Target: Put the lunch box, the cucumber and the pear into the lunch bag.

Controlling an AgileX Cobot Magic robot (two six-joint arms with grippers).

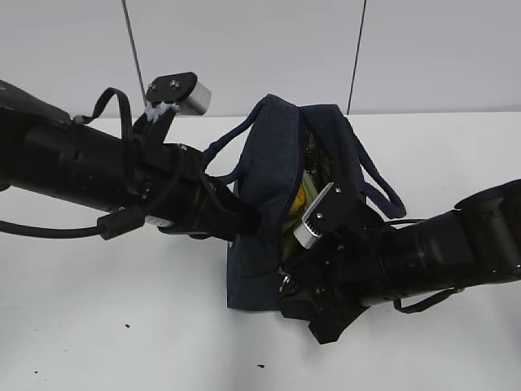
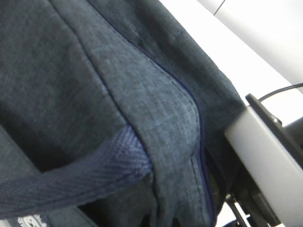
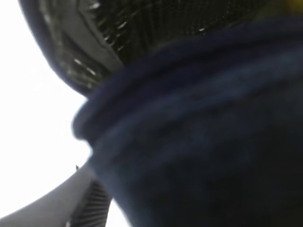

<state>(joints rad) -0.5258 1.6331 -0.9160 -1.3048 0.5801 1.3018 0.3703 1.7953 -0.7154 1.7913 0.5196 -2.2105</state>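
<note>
The dark navy fabric lunch bag (image 1: 260, 195) stands on the white table (image 1: 122, 342). The left gripper (image 1: 244, 220) pinches its near wall; the right gripper's jaw state can't be judged.

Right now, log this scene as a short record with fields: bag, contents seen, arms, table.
bag: large dark navy fabric lunch bag with loop handles, standing on the table, mouth open toward the right
contents seen: something yellow and pale green shows through the mouth; which items cannot be told
left arm: pressed against the bag's left side, fingers hidden behind the fabric, shut
right arm: at the bag's mouth on the right; fingers hidden, grip cannot be told
wrist views: both filled with navy fabric at close range
table: white table with a few dark specks
</note>
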